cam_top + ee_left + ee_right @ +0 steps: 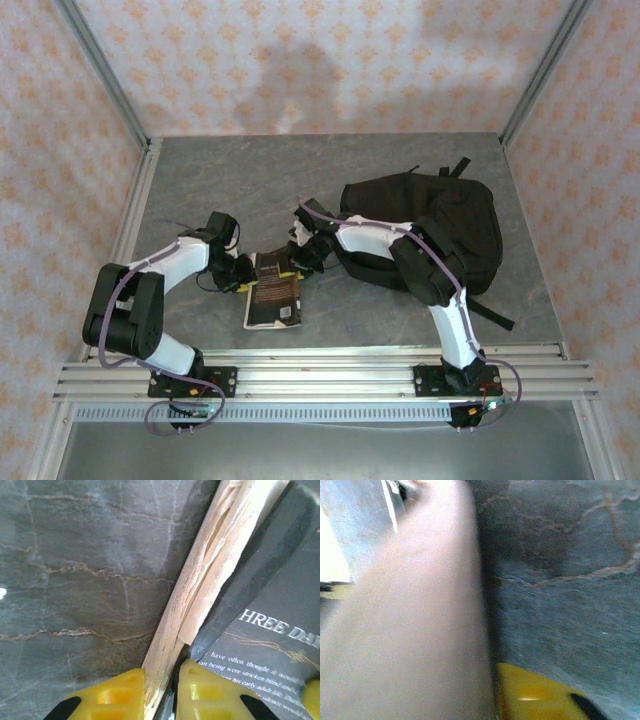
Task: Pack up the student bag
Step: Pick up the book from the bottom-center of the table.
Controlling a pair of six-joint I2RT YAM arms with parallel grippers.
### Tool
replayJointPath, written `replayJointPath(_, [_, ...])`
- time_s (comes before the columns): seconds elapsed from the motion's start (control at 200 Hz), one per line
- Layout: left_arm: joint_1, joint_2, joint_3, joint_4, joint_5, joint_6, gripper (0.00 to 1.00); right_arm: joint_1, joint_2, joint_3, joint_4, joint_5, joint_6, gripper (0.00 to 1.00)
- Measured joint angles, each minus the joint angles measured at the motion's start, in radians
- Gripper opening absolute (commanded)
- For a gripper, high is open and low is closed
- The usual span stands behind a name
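The student bag (435, 222), a big soft black backpack, lies at the table's right rear with a strap trailing toward the front. Left of it lies a black-covered book (273, 292) with white lettering. My left gripper (238, 270) sits at the book's left edge. In the left wrist view its yellow fingers (107, 697) are shut on the cream page block (200, 575), and the dark printed cover (270, 630) is to the right. My right gripper (303, 250) is at the book's far right corner. One yellow finger (535, 695) presses against a blurred pale surface (410, 630); the other finger is hidden.
The grey marbled table (200, 180) has bare room at the left and rear. Metal rails (320, 375) run along the near edge by the arm bases. Patterned walls enclose the table on three sides. The right arm reaches across in front of the backpack.
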Motion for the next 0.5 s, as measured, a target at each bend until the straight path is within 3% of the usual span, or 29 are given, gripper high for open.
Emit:
replayJointPath(0.055, [0.003, -0.016, 0.0, -0.01, 0.002, -0.003, 0.26, 0.002, -0.001, -0.001, -0.013, 0.012, -0.003, 0.0])
replayJointPath(0.26, [0.023, -0.142, 0.025, -0.042, 0.019, -0.108, 0.61, -0.023, -0.129, -0.088, 0.032, 0.057, 0.072, 0.0])
replayJointPath(0.385, [0.008, -0.257, 0.062, -0.021, 0.037, -0.235, 0.67, -0.074, -0.249, -0.1, 0.093, 0.117, 0.179, 0.0])
replayJointPath(0.5, [-0.049, -0.315, 0.092, 0.031, 0.04, -0.365, 0.8, -0.094, -0.315, -0.045, 0.099, 0.201, 0.235, 0.0])
